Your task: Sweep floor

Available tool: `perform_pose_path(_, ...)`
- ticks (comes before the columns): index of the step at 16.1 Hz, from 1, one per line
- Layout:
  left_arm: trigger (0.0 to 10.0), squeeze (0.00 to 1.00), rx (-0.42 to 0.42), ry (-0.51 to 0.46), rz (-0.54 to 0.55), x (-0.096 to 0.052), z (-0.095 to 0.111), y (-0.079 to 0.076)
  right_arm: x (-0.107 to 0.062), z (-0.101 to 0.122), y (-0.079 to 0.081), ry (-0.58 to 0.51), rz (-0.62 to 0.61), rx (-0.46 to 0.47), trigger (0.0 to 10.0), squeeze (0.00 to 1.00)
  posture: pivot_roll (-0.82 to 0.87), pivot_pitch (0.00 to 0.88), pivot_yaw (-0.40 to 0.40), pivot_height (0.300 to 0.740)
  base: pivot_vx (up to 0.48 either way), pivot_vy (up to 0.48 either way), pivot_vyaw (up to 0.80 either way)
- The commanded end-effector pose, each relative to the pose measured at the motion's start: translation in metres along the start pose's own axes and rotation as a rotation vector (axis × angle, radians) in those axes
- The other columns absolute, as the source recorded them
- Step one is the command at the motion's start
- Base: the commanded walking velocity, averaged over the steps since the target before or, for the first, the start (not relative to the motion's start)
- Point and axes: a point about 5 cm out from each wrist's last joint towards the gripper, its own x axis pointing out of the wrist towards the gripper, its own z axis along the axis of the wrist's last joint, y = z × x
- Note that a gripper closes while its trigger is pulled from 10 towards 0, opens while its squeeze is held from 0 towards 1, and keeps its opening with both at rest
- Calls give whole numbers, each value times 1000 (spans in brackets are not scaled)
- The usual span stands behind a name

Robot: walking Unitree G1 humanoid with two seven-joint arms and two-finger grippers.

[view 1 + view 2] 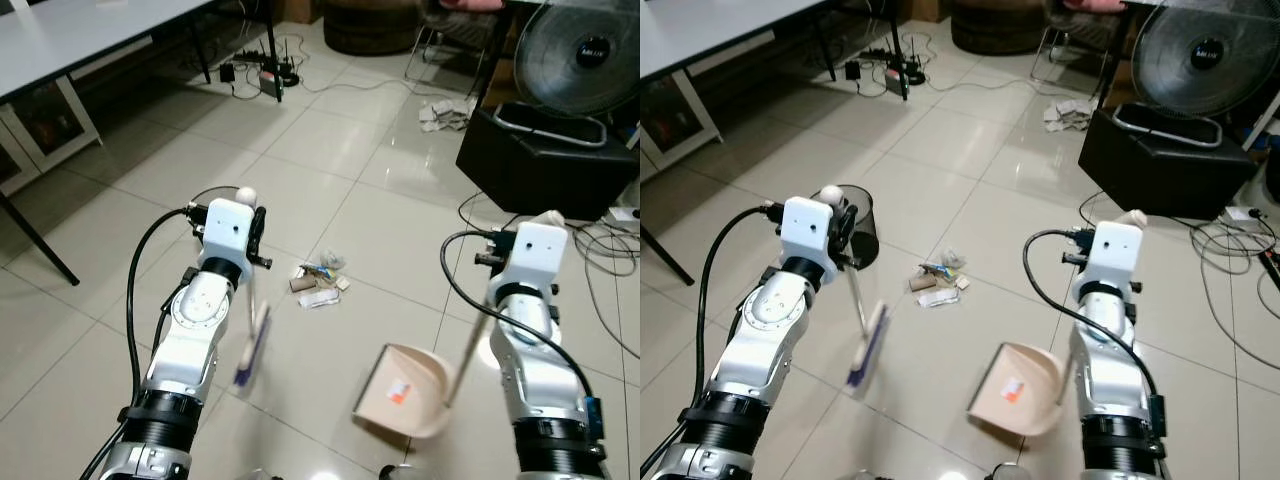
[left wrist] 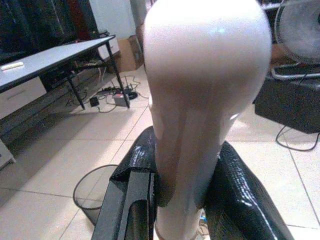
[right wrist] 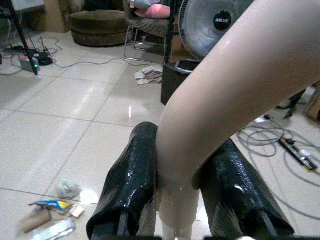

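Observation:
A small pile of litter (image 1: 320, 282), wrappers and a cardboard tube, lies on the tiled floor between my arms. My left gripper (image 2: 182, 187) is shut on the cream handle of a broom (image 1: 252, 350), whose purple-bristled head hangs blurred just above the floor, left of the litter. My right gripper (image 3: 177, 187) is shut on the curved handle of a beige dustpan (image 1: 405, 388), which hangs tilted just above the floor to the near right of the litter. A black mesh waste bin (image 1: 862, 225) stands behind my left wrist.
A black box (image 1: 545, 160) with a floor fan (image 1: 580, 60) on it stands at the far right, with cables (image 1: 600, 250) on the floor beside it. A grey table (image 1: 80, 35) and its leg (image 1: 40, 245) are on the left. Crumpled papers (image 1: 445, 112) lie farther back.

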Motion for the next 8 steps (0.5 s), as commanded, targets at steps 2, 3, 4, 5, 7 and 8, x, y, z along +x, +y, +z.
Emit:
perform_pose_path(2, 10000, 0, 14, -30, 19, 0, 7, 5, -1, 8, 2, -48, 16, 32, 10000, 0, -43, 2, 51, 740, 242, 0, 0)
perform_pose_path(3, 10000, 0, 12, -28, 17, -1, 6, 5, -1, 8, 2, -50, 17, 28, 10000, 0, -44, 0, 53, 740, 240, 0, 0)
perform_pose_path(4, 10000, 0, 12, -28, 16, -1, 6, 5, -1, 8, 3, -53, 18, 27, 10000, 0, -46, 0, 55, 740, 244, 0, 0)
perform_pose_path(5, 10000, 0, 11, -29, 13, -1, 6, 4, -2, 9, 3, -63, 25, 28, 10000, 0, -47, 0, 57, 740, 247, 0, 0)
perform_pose_path(7, 10000, 0, 7, -31, 8, 0, 6, 4, -3, 11, 4, -78, 43, 29, 10000, 0, -49, 0, 59, 740, 272, 0, 0)
perform_pose_path(8, 10000, 0, 4, -34, 6, 0, 7, 3, -3, 11, 5, -72, 44, 39, 10000, 0, -47, 0, 58, 740, 296, 0, 0)
